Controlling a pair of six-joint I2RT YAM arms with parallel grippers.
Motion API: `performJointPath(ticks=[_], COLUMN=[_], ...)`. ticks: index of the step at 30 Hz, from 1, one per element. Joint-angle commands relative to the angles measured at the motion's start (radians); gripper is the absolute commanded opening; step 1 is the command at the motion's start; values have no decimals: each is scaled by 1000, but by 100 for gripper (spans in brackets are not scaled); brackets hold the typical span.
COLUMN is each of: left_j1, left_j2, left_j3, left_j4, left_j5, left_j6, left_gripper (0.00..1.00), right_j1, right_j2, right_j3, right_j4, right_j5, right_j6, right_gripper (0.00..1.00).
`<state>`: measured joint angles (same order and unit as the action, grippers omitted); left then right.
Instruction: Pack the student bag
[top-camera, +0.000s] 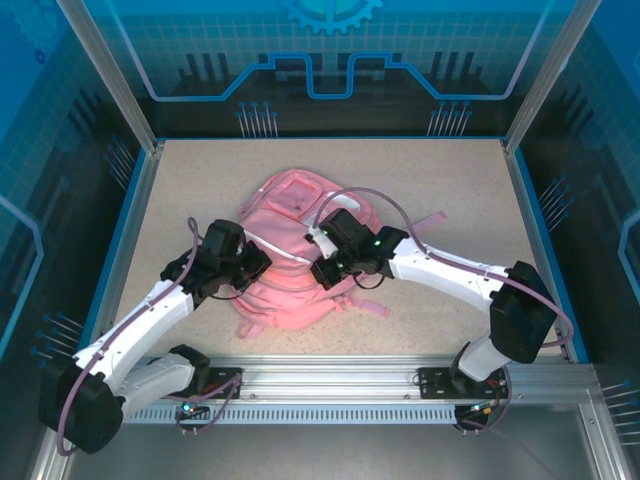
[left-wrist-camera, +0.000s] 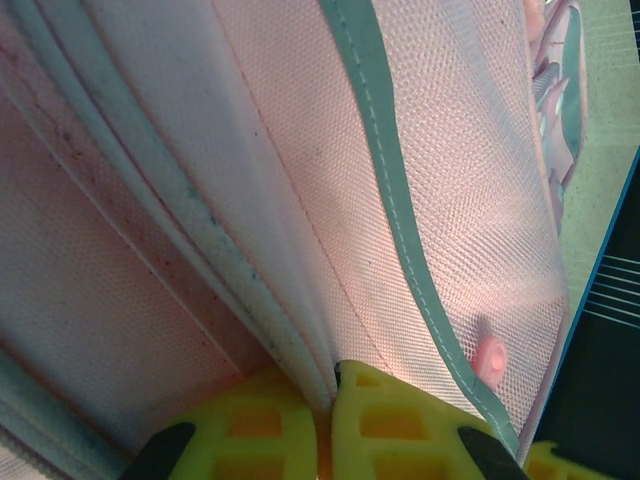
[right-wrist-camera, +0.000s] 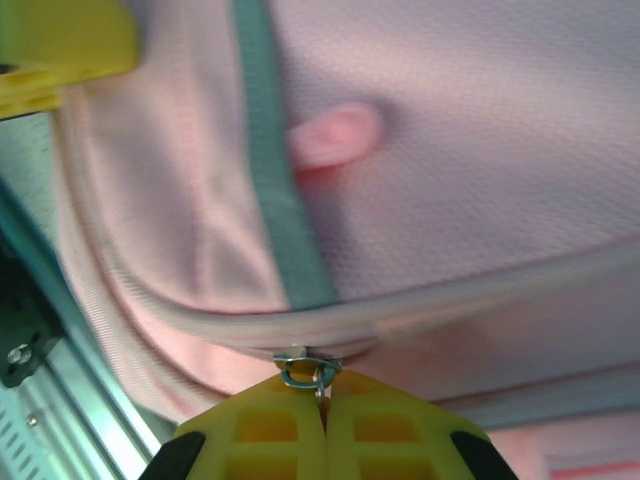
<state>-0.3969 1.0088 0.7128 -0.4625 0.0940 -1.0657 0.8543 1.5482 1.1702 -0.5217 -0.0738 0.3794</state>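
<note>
The pink student bag (top-camera: 290, 215) lies flat in the middle of the table, straps trailing to the right. My left gripper (top-camera: 264, 262) presses on its left side. Up close, the left gripper (left-wrist-camera: 328, 400) is shut, pinching a fold of the bag's (left-wrist-camera: 450, 180) fabric along a pale zip seam, beside the reflective stripe (left-wrist-camera: 390, 200). My right gripper (top-camera: 320, 266) sits on the bag's middle. In the right wrist view it (right-wrist-camera: 323, 405) is shut on the metal zip pull (right-wrist-camera: 305, 368) of a zip line across the bag (right-wrist-camera: 480, 150). A yellow finger of the left gripper (right-wrist-camera: 60, 50) shows at top left.
The speckled table (top-camera: 200, 180) is boxed in by blue walls. A metal rail (top-camera: 330, 385) runs along the near edge, also seen low left in the right wrist view (right-wrist-camera: 40, 400). A small pink tab (right-wrist-camera: 335, 135) sticks out of the bag.
</note>
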Motion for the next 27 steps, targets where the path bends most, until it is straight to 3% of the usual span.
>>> performJointPath(ticks=[1, 10, 14, 18, 20, 24, 26, 27], left_j1=[-2, 0, 0, 0, 3, 16, 25, 31], left_j2=[-8, -12, 3, 10, 4, -5, -7, -7], left_j3=[25, 32, 42, 86, 110, 157, 175, 187], left_j4=[-77, -85, -73, -89, -101, -131, -146, -156], left_j5=[-57, -38, 20, 51, 43, 9, -20, -38], left_j6=[65, 85, 114, 144, 158, 191, 213, 228], left_gripper=[0, 0, 3, 52, 66, 78, 80, 81], right_j1=[-74, -133, -145, -176, -210, -309, -349, -365], right_j2=[-49, -12, -13, -35, -53, -113, -146, -166], right_j3=[-14, 40, 45, 36, 23, -22, -37, -41], right_j4=[-49, -124, -124, -131, -142, -147, -149, -150], right_j5=[158, 202, 182, 138, 126, 92, 63, 53], right_j6=[85, 183, 166, 101, 79, 61, 55, 53], right_gripper=[0, 0, 0, 0, 0, 0, 10, 20])
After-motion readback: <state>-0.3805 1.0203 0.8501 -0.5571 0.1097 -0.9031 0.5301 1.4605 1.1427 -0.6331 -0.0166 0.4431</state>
